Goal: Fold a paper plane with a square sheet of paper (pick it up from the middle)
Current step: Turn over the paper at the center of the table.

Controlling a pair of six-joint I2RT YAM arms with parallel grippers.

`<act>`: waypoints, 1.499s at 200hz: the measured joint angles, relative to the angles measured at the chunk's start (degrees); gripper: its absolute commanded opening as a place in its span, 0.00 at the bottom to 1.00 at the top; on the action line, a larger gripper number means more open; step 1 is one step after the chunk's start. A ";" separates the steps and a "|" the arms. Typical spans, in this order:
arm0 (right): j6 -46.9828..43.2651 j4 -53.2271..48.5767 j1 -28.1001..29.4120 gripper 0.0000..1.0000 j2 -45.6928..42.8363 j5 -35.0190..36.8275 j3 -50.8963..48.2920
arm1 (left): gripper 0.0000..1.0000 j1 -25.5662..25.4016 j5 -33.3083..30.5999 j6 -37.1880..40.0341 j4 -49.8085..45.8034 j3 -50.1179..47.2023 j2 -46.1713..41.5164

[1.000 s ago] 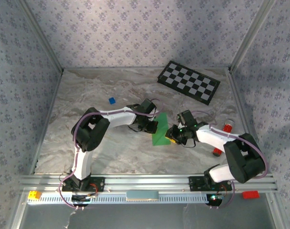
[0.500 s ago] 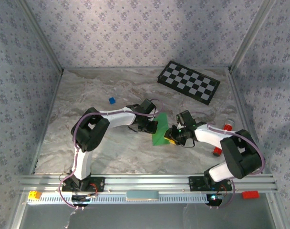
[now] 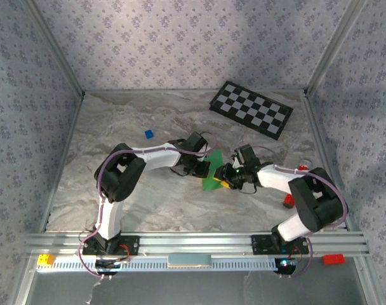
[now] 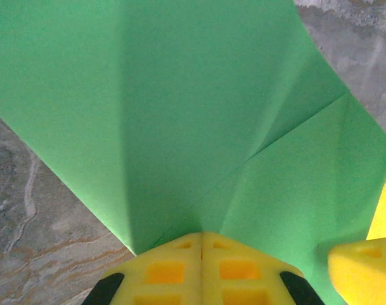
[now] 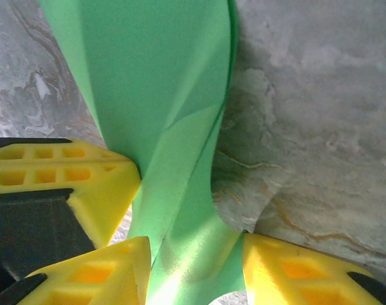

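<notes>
Marble-patterned table [image 3: 117, 127] under purple floral walls carries the job, with the black-and-white checkerboard [image 3: 251, 109] at its far right as the fixed mark. The square sheet of paper [image 3: 212, 175], bright green and partly folded, sits well on the near side of the checkerboard and a little to its left, around mid-table. The left wrist view shows it creased in several directions [image 4: 199, 114], not yet a dart. The left gripper [image 3: 206, 169] comes at it from the side away from the checkerboard. Its yellow fingers are pressed together [image 4: 202, 240] and pinch the paper at the point where the creases meet. Compared with a second ago, the right gripper [image 3: 226, 180] has slid further in toward the sheet, its elbow drawn closer, and its jaws have widened. They now stand apart astride a raised fold [image 5: 161, 95], with the paper bulging loosely between them [image 5: 196, 249]. I read that as a release or re-grip after pressing a crease, so folding is mid-way and the left pinch alone is steadying the sheet. A tiny blue block [image 3: 149, 134] lies well left of the checkerboard. No tray, bin or box figures here; the paper rests on the bare table.
</notes>
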 measured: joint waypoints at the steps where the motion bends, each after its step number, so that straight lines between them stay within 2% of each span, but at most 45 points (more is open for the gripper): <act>1: -0.02 0.02 -0.04 0.42 0.00 -0.04 0.00 | 0.00 0.00 -0.02 0.00 0.00 0.00 0.00; 114: -2.23 4.57 -4.07 0.39 1.86 -3.32 0.00 | 0.00 0.00 0.00 -0.02 0.04 -0.04 -0.02; 300: -2.29 11.56 -6.01 0.28 4.87 -4.76 -0.66 | 0.00 0.11 0.28 -1.03 0.48 -0.39 -0.13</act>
